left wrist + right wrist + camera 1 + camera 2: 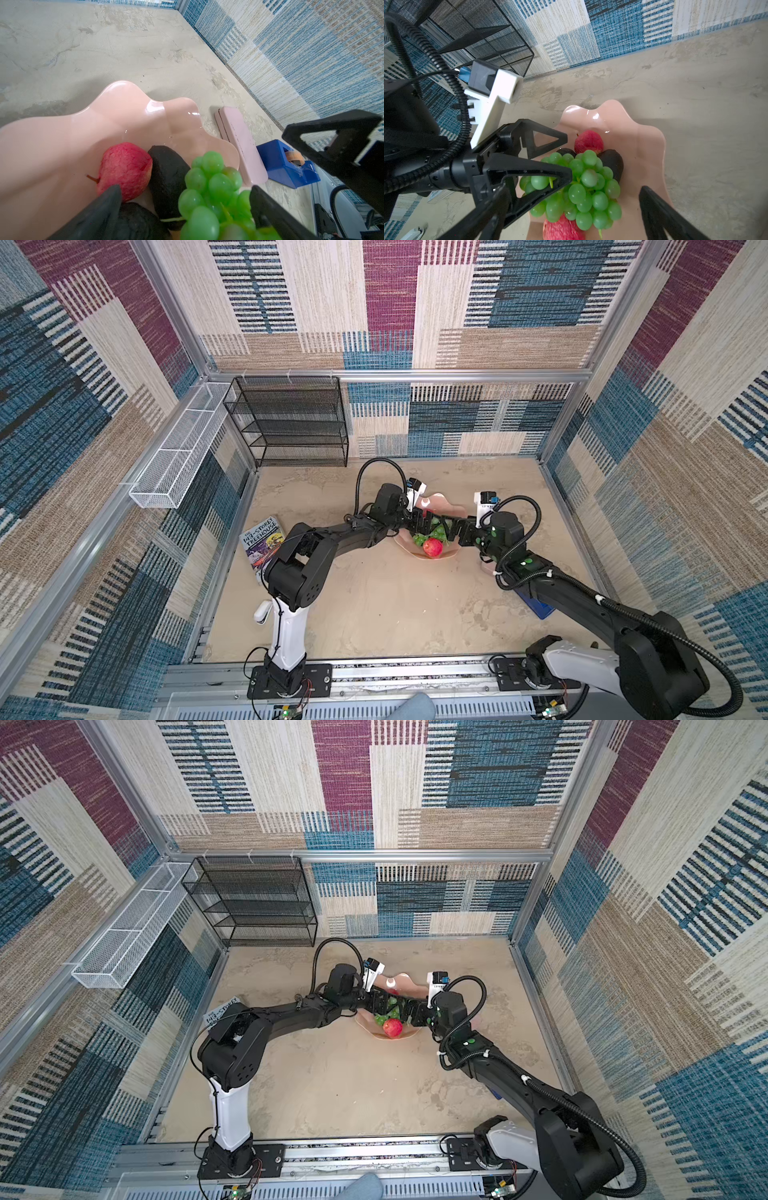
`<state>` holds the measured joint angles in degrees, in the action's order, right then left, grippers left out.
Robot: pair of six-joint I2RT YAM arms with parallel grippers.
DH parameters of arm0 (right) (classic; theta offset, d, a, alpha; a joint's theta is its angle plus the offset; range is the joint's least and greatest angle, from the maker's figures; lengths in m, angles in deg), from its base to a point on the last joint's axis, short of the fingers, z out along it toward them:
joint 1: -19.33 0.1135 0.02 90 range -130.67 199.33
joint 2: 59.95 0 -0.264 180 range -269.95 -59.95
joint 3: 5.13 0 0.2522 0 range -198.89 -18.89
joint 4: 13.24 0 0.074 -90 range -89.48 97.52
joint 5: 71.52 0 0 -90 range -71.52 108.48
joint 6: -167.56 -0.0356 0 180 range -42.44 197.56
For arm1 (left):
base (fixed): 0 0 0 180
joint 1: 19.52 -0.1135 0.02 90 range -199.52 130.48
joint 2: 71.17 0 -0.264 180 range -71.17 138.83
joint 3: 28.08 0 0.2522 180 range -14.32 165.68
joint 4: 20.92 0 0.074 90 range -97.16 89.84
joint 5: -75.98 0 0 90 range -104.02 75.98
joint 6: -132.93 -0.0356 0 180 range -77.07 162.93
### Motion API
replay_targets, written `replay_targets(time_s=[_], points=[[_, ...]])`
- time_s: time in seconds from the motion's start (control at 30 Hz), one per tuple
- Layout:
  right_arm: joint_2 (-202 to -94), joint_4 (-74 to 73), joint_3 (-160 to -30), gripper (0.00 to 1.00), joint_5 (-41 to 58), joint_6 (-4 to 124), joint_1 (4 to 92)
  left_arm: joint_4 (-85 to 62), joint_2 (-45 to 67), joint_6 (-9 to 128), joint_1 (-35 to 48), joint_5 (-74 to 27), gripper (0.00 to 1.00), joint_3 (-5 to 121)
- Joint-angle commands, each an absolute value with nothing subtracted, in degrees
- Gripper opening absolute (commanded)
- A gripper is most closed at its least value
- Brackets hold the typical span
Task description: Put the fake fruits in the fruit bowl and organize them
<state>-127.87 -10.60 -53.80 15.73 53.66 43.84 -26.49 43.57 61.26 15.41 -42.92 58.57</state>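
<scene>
The pale-pink scalloped fruit bowl (444, 502) (409, 986) (62, 145) (643, 145) sits mid-table. In it lie a red apple (126, 166) (588, 141), two dark avocados (168, 176) (137, 222) and the green grapes (209, 187) (583, 187). A second red apple (433, 547) (392, 1028) (560, 228) rests at the bowl's near edge. My left gripper (424, 526) (185, 188) hangs open over the grapes and avocados, gripping nothing. Facing it from the other side, my right gripper (451, 529) (576, 190) is open above the grapes.
A small pink box (241, 145) and a blue tape dispenser (286, 164) (540, 608) lie right of the bowl. A book (262, 537) lies at the left edge. A black mesh shelf (291, 423) and a white mesh basket (178, 452) stand at the back left.
</scene>
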Motion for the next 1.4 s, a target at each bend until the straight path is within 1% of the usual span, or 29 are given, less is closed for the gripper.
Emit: replay_targets(time_s=[0.0, 0.27, 0.47, 0.57, 0.67, 0.73, 0.9, 0.97, 1.03, 1.13, 1.2, 1.27, 1.33, 1.37], points=[[-129.04, -10.47, -54.11, 0.99, 16.33, 53.95, 43.85, -29.75, 43.44, 63.21, 15.46, -44.46, 0.99, 58.48], [-137.49, -14.21, -56.56, 0.98, 14.88, 53.74, 43.85, -30.17, 43.31, 63.51, 15.46, -45.18, 0.99, 58.55], [-140.29, -15.92, -57.75, 0.98, 14.58, 53.31, 43.85, -29.73, 42.91, 62.81, 15.46, -46.00, 0.99, 58.57], [-140.11, -15.10, -58.68, 0.97, 14.55, 53.35, 43.85, -29.27, 41.79, 62.37, 15.41, -44.72, 0.99, 57.89], [-135.11, -14.79, -57.82, 0.98, 14.89, 54.34, 43.85, -29.58, 37.82, 61.29, 15.32, -39.74, 0.99, 55.84], [-130.00, -13.53, -57.06, 1.00, 16.92, 56.24, 43.70, -29.40, 33.14, 58.84, 15.16, -34.22, 0.99, 54.10], [-120.80, -11.44, -53.97, 1.00, 21.27, 61.12, 40.19, -26.98, 20.11, 54.38, 13.09, -16.95, 0.99, 48.87], [-118.65, -11.71, -52.39, 1.00, 22.80, 61.98, 37.72, -25.87, 13.17, 52.76, 11.72, -9.91, 0.99, 43.68], [-117.12, -13.38, -50.07, 1.00, 27.20, 63.08, 35.50, -25.84, 4.35, 49.08, 10.64, -1.92, 0.99, 35.56], [-116.87, -19.51, -45.64, 1.00, 34.93, 64.12, 33.36, -20.34, -7.70, 43.78, 8.55, 9.40, 0.99, 25.28], [-117.90, -26.80, -42.28, 0.99, 40.23, 66.89, 33.21, -17.13, -14.91, 44.36, 5.65, 13.82, 0.99, 18.75], [-120.84, -32.52, -40.77, 1.00, 44.35, 70.16, 32.87, -21.17, -21.94, 44.20, 2.84, 15.95, 0.99, 9.10], [-124.19, -36.74, -39.82, 0.99, 45.69, 71.70, 32.11, -31.17, -27.40, 42.59, -0.07, 16.38, 0.99, -1.37], [-125.60, -39.85, -38.86, 1.00, 46.08, 72.52, 31.87, -32.56, -29.06, 42.81, -2.21, 16.52, 0.99, -4.37]])
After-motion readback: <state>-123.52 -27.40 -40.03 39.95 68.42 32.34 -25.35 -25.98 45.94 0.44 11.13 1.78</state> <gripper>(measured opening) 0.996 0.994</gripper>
